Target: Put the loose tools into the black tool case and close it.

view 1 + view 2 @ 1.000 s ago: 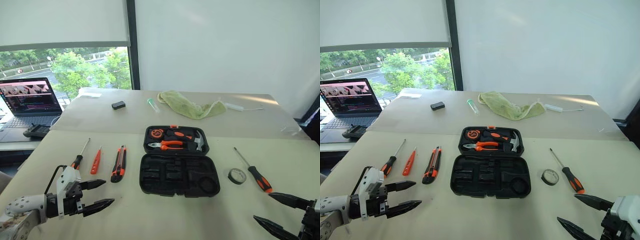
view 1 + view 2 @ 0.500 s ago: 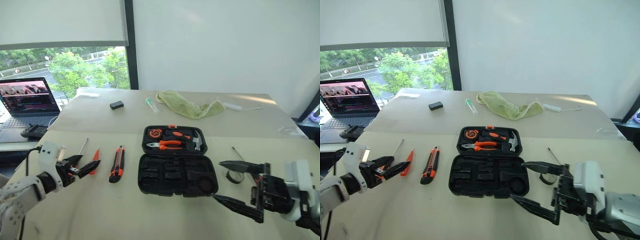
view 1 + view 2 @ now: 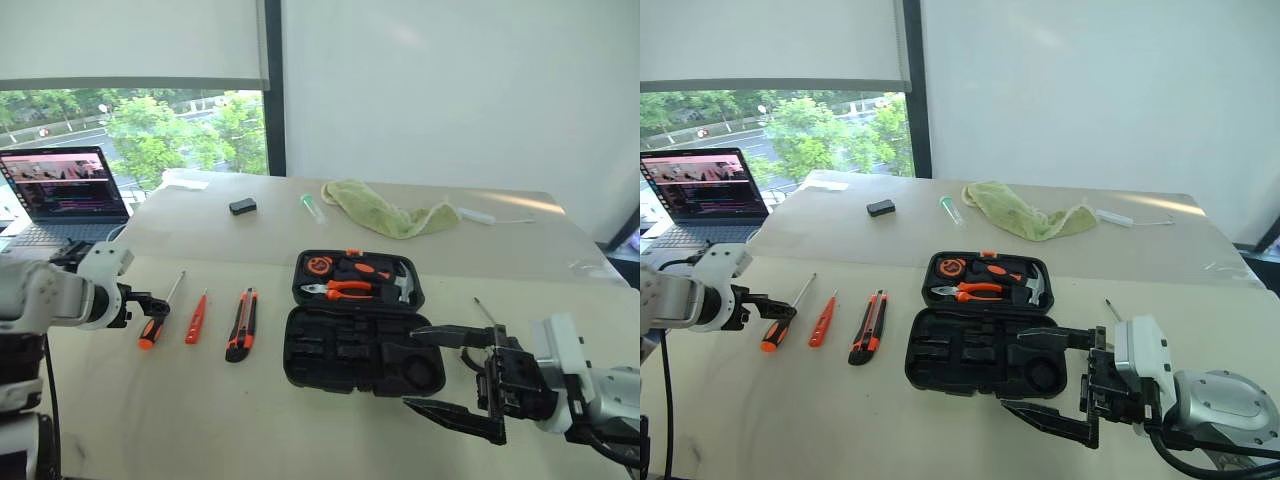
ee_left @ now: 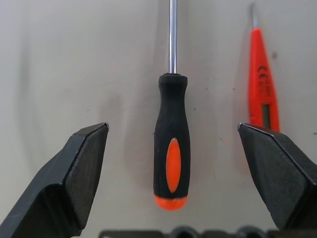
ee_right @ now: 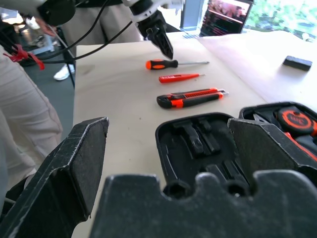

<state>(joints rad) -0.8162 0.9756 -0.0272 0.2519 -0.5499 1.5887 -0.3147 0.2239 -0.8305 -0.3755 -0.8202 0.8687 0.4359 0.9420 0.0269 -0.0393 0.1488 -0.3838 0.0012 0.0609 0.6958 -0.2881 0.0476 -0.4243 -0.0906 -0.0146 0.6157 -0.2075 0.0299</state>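
Observation:
The black tool case (image 3: 355,345) lies open mid-table, its near half showing bare recesses and its far half holding pliers and a hammer. To its left lie a long black-and-orange screwdriver (image 3: 151,328), a small orange screwdriver (image 3: 195,320) and a utility knife (image 3: 240,326). My left gripper (image 3: 158,303) hangs open just above the long screwdriver's handle (image 4: 171,148), fingers (image 4: 74,173) either side, apart from it. My right gripper (image 3: 412,369) stands open at the case's near right corner, holding nothing. Behind it only the shaft of a second screwdriver (image 3: 484,310) shows. The tape roll is mostly hidden.
A laptop (image 3: 65,185) stands at the far left. A green cloth (image 3: 385,210), a small black box (image 3: 241,206) and a clear tube (image 3: 310,207) lie at the back of the table. A person's legs (image 5: 25,124) stand beside the table's left end.
My left gripper has moved forward and left, tipping down over the long screwdriver's handle. The right gripper swung in from the right to the case's corner, then held still. The camera shifted slightly.

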